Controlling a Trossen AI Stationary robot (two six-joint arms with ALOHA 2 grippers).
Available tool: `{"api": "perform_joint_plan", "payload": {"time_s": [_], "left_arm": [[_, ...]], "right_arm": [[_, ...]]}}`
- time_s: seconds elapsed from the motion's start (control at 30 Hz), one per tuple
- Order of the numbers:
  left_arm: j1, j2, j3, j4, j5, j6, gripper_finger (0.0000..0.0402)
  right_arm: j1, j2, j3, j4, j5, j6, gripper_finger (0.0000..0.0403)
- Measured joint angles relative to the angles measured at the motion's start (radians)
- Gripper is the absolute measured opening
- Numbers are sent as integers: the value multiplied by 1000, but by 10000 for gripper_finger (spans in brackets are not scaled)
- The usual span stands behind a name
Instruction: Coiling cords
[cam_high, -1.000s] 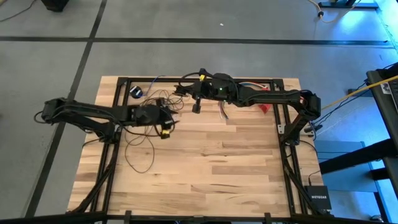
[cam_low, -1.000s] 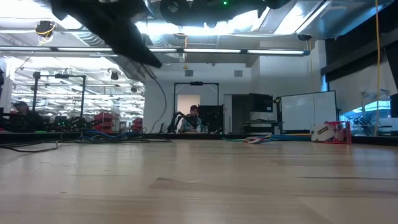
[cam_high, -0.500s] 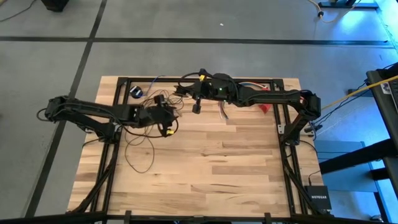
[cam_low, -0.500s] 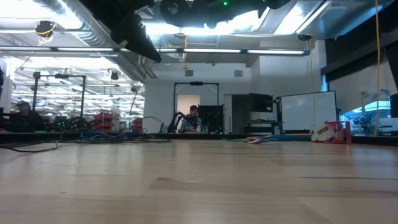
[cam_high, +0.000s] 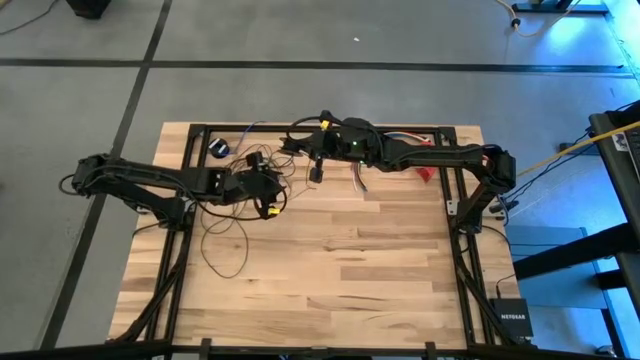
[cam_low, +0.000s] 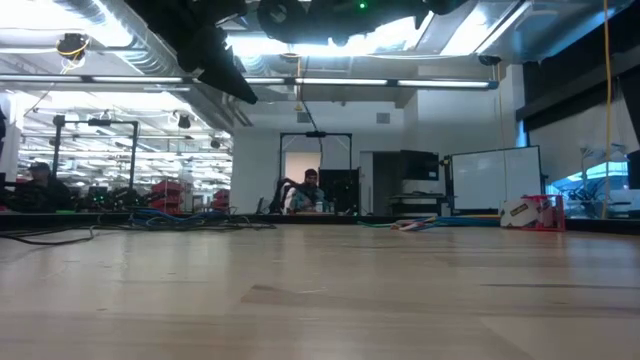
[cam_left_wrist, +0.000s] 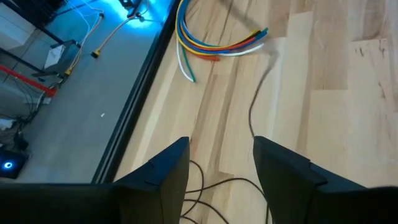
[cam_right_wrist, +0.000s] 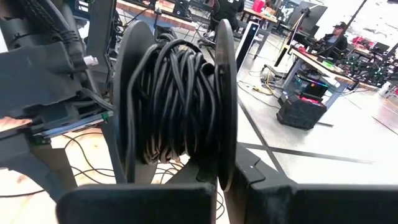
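Observation:
The cords are a thin dark wire. Part of it is wound on a black reel (cam_right_wrist: 177, 106), and part lies in loose loops (cam_high: 225, 240) on the wooden table's left half. A small round puck (cam_high: 218, 148) sits near the far left corner. My right gripper (cam_high: 318, 165) is shut on the reel over the far middle of the table. My left gripper (cam_high: 270, 193) hangs open above the loops. In its wrist view a strand of the wire (cam_left_wrist: 252, 121) runs on the table below the gap between its fingers (cam_left_wrist: 221, 155). My right gripper pinches the rim of one of the reel's side discs (cam_right_wrist: 225, 168) between its two fingers. The fingers come nearly level from the table's right side. The reel is lifted clear of the table with its discs standing on edge, and wire trails down from it.
A short bundle of multicoloured wires (cam_high: 358, 178) lies just past the reel toward the right, and also shows in the left wrist view (cam_left_wrist: 211, 46). A small red object (cam_high: 425, 172) lies at the far right. The near half of the table (cam_high: 340, 280) is bare wood.
My left gripper has turned a little in about the same place, staying open. The loose loops lie as before. My right gripper and the reel have kept still.

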Motion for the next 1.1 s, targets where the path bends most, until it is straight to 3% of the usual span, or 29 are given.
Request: {"api": "perform_joint_plan", "payload": {"time_s": [0.37,0.43,0.53,0.63,0.97,1.1], "left_arm": [[0,0,0,29,4,3,172],[-1,0,-12,120,59,28,172],[-1,0,-85,406,166,98,172],[3,0,-140,567,175,132,172],[93,88,-168,766,173,-44,172],[106,136,-169,836,221,-55,172]], "right_arm": [[0,0,0,0,0,0,10],[0,0,0,0,0,0,10],[0,0,0,0,0,0,10],[0,0,0,-2,0,0,10],[0,0,0,6,0,0,10],[0,0,0,1,0,0,10]]}}
